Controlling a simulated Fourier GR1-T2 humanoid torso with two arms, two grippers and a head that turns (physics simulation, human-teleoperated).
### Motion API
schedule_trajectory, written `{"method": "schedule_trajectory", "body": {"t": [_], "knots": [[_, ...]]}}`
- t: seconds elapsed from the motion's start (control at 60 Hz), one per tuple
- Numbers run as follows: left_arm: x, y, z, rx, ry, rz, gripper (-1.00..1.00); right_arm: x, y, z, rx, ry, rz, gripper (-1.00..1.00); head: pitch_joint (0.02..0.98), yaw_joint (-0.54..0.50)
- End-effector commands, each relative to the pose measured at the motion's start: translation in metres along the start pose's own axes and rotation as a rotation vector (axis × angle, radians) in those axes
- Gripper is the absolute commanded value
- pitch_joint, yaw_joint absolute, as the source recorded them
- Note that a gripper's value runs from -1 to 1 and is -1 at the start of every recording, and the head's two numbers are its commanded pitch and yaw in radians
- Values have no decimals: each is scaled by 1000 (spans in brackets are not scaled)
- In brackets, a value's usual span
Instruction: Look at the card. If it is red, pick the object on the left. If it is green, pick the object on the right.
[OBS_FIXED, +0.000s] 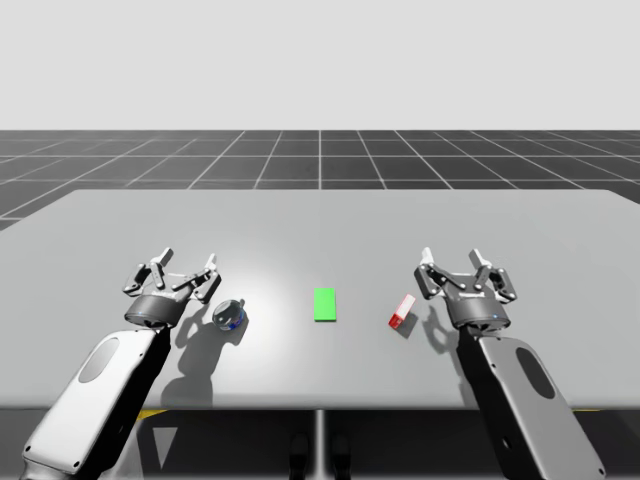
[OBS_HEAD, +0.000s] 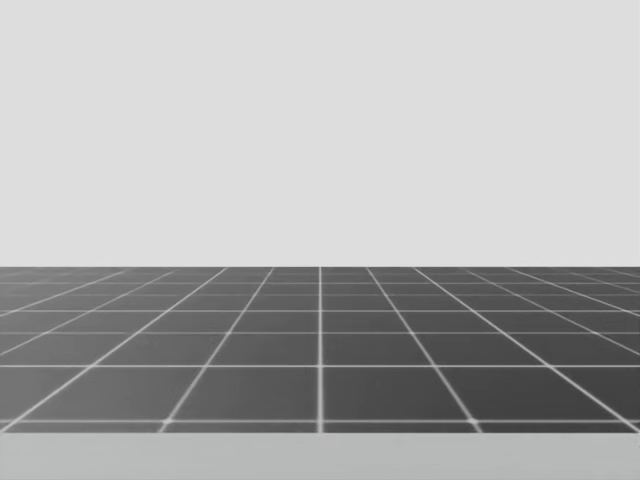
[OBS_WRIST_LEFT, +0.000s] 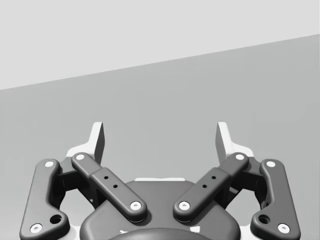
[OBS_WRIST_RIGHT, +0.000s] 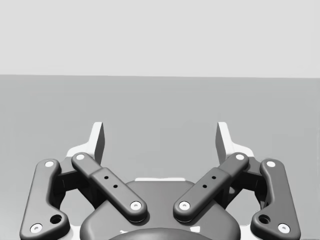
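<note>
The card (OBS_FIXED: 325, 304) lies flat in the middle of the grey table (OBS_FIXED: 320, 220) and it is green. To its right a small red and white box (OBS_FIXED: 401, 313) rests on the table, tilted at an angle to the card, between the card and my right claw (OBS_FIXED: 462, 272) and just beside that claw, not touching it. To the card's left sits a blue and silver can (OBS_FIXED: 231, 316), just beside my left claw (OBS_FIXED: 183, 268); I cannot tell for sure whether it stands or lies on its side. Both claws hover near the table's front edge, well apart from each other. Each has its fingers spread wide with nothing between them, and the wrist views show bare table ahead of both. My head looks out over the far edge of the table at the dark tiled floor (OBS_HEAD: 320, 340) beyond.
</note>
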Motion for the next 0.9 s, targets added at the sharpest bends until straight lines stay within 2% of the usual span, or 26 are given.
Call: {"method": "schedule_trajectory", "body": {"t": [0.017, 0.033, 0.117, 0.15, 0.317, 0.583, 0.667, 0.8, 0.9], "knots": [[0, 1, 0, 2, 0, 0, -1000, -1, 2, 2, -22, 14, 2, -1000, 86, 1], [0, 1, 0, 1, 1, 1, -1000, -1, 3, 3, -21, 13, 11, -1000, 86, 1], [0, 1, 0, 1, 2, 2, -1000, 1, 4, 2, 8, 20, -1, -1000, 87, 2], [0, 1, 0, 0, 4, 4, -1000, 0, 3, 1, 9, 21, 14, -1000, 90, 3], [0, 1, -1, -3, 10, 6, -1000, 2, 3, 1, 10, 28, -3, -1000, 149, 4], [0, 1, -1, -1, 9, 10, -1000, 4, 0, 0, -10, 17, -10, -1000, 372, 0], [0, 2, -1, 0, -3, 10, -1000, 4, 0, 0, -10, 15, -7, -1000, 471, 8], [2, 3, -2, 5, -26, 14, -1000, 4, -1, -1, -9, 14, -7, -1000, 553, 25], [2, 3, -2, 8, -35, 18, -1000, 4, -1, -1, -12, 14, -7, -1000, 661, 26]]}}
